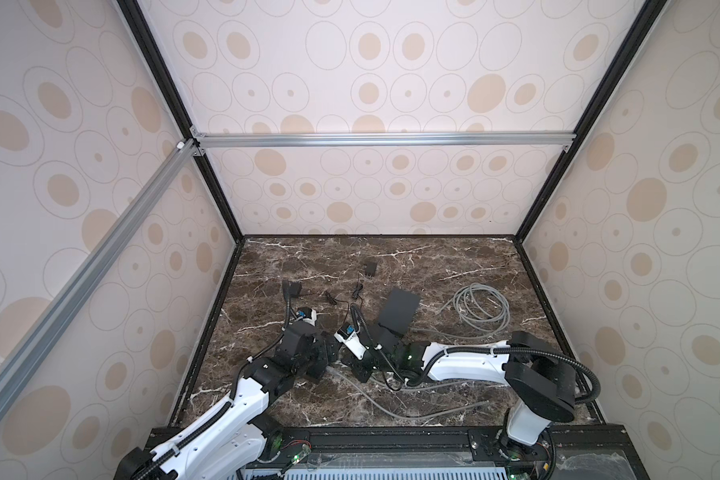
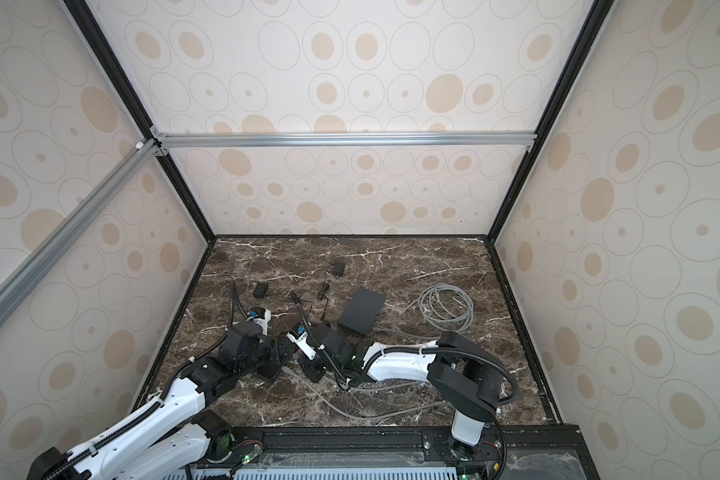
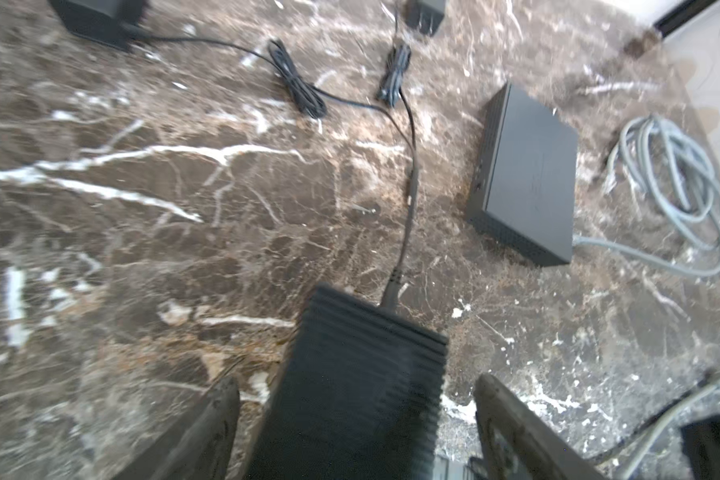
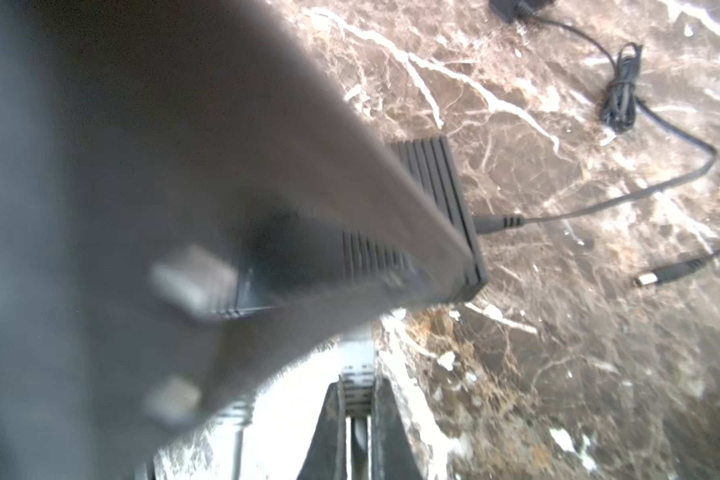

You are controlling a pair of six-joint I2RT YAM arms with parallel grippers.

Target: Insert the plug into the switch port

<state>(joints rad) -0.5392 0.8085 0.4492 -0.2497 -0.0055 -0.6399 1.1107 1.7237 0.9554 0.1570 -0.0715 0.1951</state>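
Note:
The switch (image 3: 358, 374), a ribbed black box with a thin black power cord at its far end, lies on the marble floor. My left gripper (image 3: 355, 380) is open and straddles it, with a gap at each finger. The switch (image 4: 441, 199) also shows in the right wrist view, where a blurred grey shape close to the lens hides most of it. My right gripper (image 4: 358, 382) is shut on the clear plug (image 4: 356, 361) of a grey cable, which points toward the switch. In both top views the left gripper (image 1: 331, 353) and the right gripper (image 1: 356, 372) meet at front centre and hide the switch.
A flat black box (image 1: 400, 307) lies behind the grippers, with a grey cable coil (image 1: 481, 307) to its right. Two black power adapters (image 1: 370, 268) (image 1: 294, 289) with bundled cords sit further back. The plug's grey cable (image 1: 412, 411) trails across the front floor. A loose barrel connector (image 4: 657, 276) lies nearby.

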